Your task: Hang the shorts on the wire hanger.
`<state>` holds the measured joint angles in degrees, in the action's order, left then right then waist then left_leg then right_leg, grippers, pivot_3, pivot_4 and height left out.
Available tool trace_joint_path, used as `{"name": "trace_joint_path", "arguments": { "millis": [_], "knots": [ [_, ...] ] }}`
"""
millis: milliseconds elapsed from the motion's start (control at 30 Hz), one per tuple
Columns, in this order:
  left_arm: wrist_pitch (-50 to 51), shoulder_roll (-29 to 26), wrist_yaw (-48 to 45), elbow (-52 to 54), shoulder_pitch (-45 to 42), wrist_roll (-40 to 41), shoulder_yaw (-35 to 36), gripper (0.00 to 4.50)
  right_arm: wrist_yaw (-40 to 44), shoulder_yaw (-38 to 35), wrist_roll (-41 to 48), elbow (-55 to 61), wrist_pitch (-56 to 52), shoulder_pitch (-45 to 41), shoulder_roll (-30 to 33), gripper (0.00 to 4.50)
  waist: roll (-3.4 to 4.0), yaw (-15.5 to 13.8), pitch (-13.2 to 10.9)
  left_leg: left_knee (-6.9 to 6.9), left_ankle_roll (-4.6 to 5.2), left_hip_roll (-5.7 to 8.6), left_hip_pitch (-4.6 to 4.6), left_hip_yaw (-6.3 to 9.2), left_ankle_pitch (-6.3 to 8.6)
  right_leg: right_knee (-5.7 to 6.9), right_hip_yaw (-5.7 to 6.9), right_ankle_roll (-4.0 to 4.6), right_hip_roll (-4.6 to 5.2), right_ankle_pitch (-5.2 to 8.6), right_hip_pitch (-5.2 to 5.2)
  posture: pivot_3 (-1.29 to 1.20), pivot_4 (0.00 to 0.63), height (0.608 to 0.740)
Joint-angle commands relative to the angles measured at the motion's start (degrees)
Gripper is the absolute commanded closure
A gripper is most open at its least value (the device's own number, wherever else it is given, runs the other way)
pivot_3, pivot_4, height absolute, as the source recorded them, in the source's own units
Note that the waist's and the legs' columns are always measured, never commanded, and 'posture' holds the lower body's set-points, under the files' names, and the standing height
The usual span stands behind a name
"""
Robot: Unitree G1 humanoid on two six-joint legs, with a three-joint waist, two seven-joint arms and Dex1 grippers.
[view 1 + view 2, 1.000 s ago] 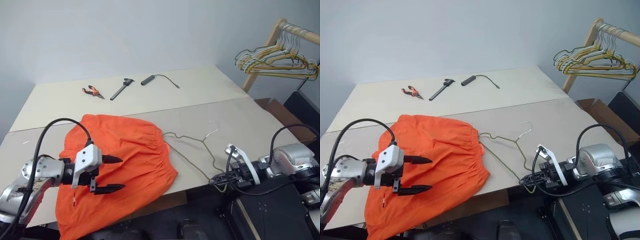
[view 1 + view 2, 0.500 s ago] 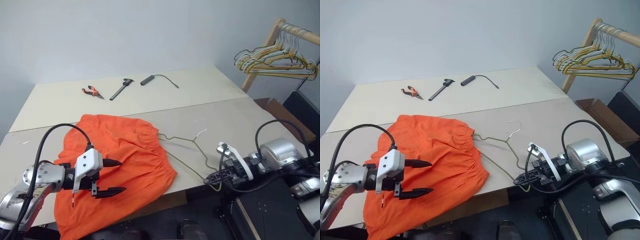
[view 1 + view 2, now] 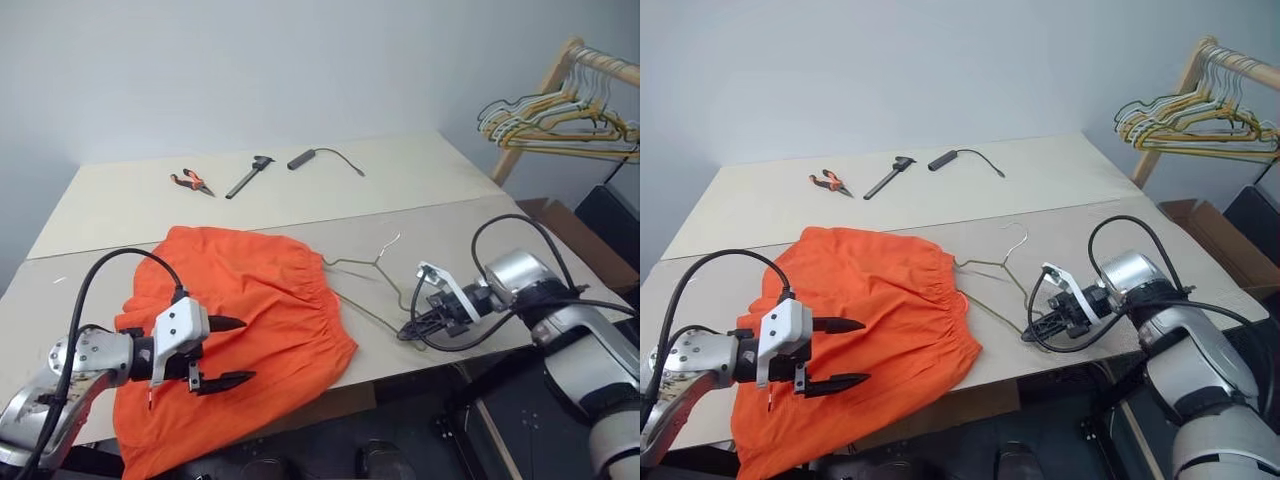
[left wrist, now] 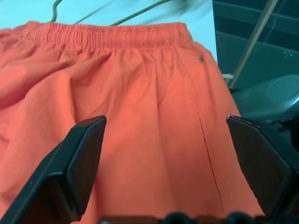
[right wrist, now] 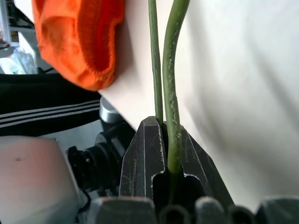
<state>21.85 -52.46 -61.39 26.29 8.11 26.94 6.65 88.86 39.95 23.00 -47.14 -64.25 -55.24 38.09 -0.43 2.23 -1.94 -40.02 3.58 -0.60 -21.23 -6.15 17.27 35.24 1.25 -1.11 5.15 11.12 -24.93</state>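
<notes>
My right gripper (image 3: pixel 1032 328), pinching the wire hanger (image 3: pixel 992 283), has dragged it toward 11 o'clock up the table (image 3: pixel 940 205). Left gripper (image 3: pixel 232 351) spread wide, unmoved over the shorts (image 3: pixel 260 330).

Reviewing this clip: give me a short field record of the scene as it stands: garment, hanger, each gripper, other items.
shorts: orange, spread flat on the table, waistband toward the hanger
wire hanger: left end inside the waistband of the shorts
right gripper: shut on the hanger's corner
left gripper: open, above the shorts, holding nothing
far side of table: pliers, black tool, black cable
</notes>
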Motion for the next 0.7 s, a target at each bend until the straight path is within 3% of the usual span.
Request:
{"name": "trace_joint_path", "arguments": {
  "millis": [33, 267, 500, 700],
  "knots": [
    [0.0, 0.2, 0.7, 1.5, -0.6, -0.4, 0.0, 0.02, 3.6, -2.8, -2.0, -5.1, 2.7, -3.8, -2.7, 4.50, 0.00, 0.1, 0.0, 0.01, 0.00, 0.00, 0.00, -0.02, 0.00, 0.04, -0.04, 0.00, 0.00, 0.00, -0.02, 0.00, 0.000, 0.740],
    [-0.5, 0.4, 0.9, 0.8, -1.2, -0.6, -0.7, 0.02, 3.3, -7.9, -4.5, -8.6, 5.7, -5.8, -4.8, 4.50, 0.00, 0.0, 0.0, -0.02, -0.03, 0.07, 0.02, -0.13, -0.02, 0.47, -0.26, 0.02, 0.03, 0.00, -0.20, -0.01, 0.000, 0.740],
    [-1.1, 0.4, 0.1, -1.0, -3.9, -1.4, -2.4, 0.02, 3.6, -3.5, -0.3, 3.6, 1.8, -2.4, -1.9, 4.50, 0.01, 0.3, 0.0, -0.01, -0.01, 0.06, 0.05, -0.15, -0.01, 0.54, -0.31, 0.02, 0.01, 0.00, -0.24, -0.04, 0.000, 0.740],
    [-1.8, 0.9, -0.3, -2.2, -5.7, -3.0, -4.3, 0.02, 3.6, -2.9, -5.4, -3.3, 6.1, -4.8, -5.9, 4.50, 0.01, 0.7, 0.0, -0.03, -0.01, 0.06, 0.09, -0.19, -0.01, 0.62, -0.34, 0.03, -0.01, 0.00, -0.24, -0.05, 0.000, 0.740]
  ]
}}
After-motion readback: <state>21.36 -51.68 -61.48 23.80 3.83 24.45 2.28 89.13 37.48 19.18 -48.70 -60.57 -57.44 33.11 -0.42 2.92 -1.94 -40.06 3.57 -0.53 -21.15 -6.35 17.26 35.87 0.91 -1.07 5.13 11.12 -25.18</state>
